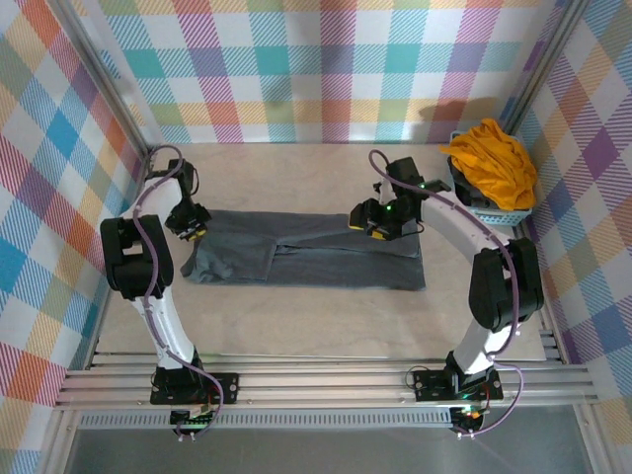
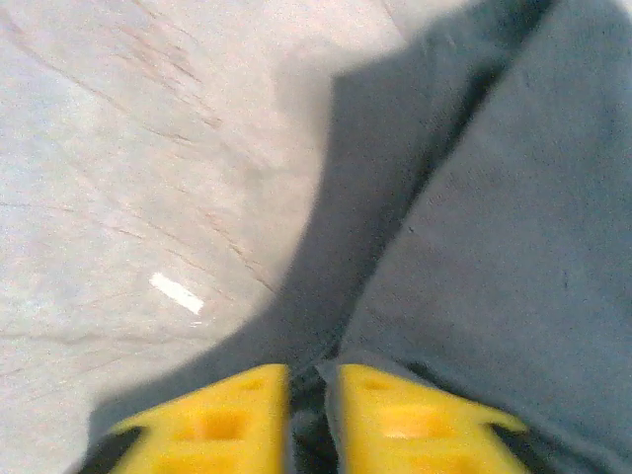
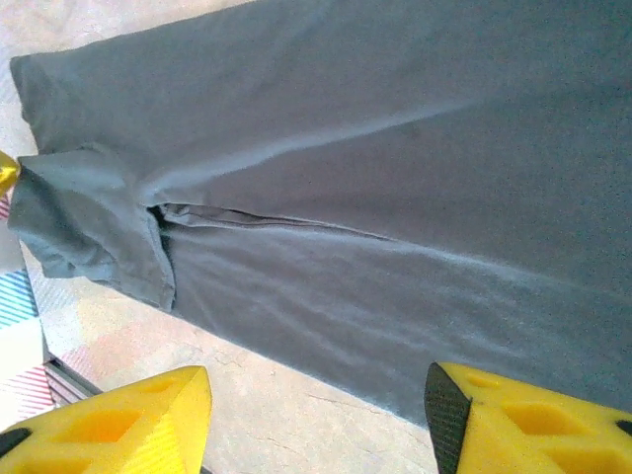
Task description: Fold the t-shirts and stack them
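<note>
The dark slate-grey t-shirt (image 1: 306,252) lies folded into a long band across the middle of the table. My left gripper (image 1: 187,229) sits at its far left corner, slightly open and opening just above the grey cloth (image 2: 314,395). My right gripper (image 1: 378,222) hovers over the shirt's far edge, right of centre, open with nothing in it; its fingers (image 3: 118,425) frame the shirt (image 3: 375,227) and bare table below. The mustard t-shirt (image 1: 491,163) is bunched in a basket at the back right.
The light-blue lattice basket (image 1: 494,213) stands by the right wall. Plaid walls close in the left, back and right sides. An aluminium rail (image 1: 316,380) runs along the near edge. Bare tabletop (image 1: 296,326) lies in front of the shirt.
</note>
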Robot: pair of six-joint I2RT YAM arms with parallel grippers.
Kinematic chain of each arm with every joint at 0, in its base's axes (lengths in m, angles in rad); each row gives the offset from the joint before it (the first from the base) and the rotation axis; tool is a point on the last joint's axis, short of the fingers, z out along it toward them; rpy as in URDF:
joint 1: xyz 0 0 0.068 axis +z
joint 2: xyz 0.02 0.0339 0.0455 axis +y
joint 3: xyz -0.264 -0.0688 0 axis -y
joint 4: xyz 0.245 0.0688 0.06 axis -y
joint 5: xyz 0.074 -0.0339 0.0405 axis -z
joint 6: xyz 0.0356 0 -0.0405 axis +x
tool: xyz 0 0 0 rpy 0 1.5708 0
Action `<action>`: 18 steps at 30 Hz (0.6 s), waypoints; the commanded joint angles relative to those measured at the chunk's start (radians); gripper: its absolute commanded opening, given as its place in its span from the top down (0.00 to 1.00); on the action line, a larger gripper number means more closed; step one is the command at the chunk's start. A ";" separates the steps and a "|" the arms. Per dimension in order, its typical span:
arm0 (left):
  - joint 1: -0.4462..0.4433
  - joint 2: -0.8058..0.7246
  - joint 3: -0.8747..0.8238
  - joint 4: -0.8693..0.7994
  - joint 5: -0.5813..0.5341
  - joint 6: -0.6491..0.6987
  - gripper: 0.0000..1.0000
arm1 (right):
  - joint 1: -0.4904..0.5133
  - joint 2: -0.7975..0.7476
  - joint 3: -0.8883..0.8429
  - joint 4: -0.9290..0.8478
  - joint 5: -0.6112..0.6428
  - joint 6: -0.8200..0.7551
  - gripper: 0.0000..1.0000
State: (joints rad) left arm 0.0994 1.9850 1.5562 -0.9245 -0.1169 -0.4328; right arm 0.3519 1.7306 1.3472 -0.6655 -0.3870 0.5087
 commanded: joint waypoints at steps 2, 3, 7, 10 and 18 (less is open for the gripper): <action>-0.022 -0.136 -0.011 -0.037 -0.184 -0.048 0.61 | -0.042 0.062 -0.003 -0.001 0.027 -0.008 0.42; -0.032 -0.184 -0.039 -0.030 -0.176 -0.064 0.59 | -0.054 0.077 0.002 -0.005 0.039 -0.012 0.42; -0.136 -0.347 -0.219 0.038 0.035 -0.204 0.69 | -0.100 0.168 0.064 -0.064 0.106 -0.057 0.46; -0.194 -0.361 -0.374 0.176 0.202 -0.367 0.75 | -0.114 0.242 0.138 -0.122 0.164 -0.092 0.47; -0.117 -0.159 -0.348 0.210 0.151 -0.402 0.80 | -0.137 0.376 0.249 -0.271 0.320 -0.101 0.51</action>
State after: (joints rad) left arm -0.0776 1.7966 1.1774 -0.7292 0.0444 -0.7998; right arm 0.2218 2.0766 1.5673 -0.8314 -0.1429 0.4267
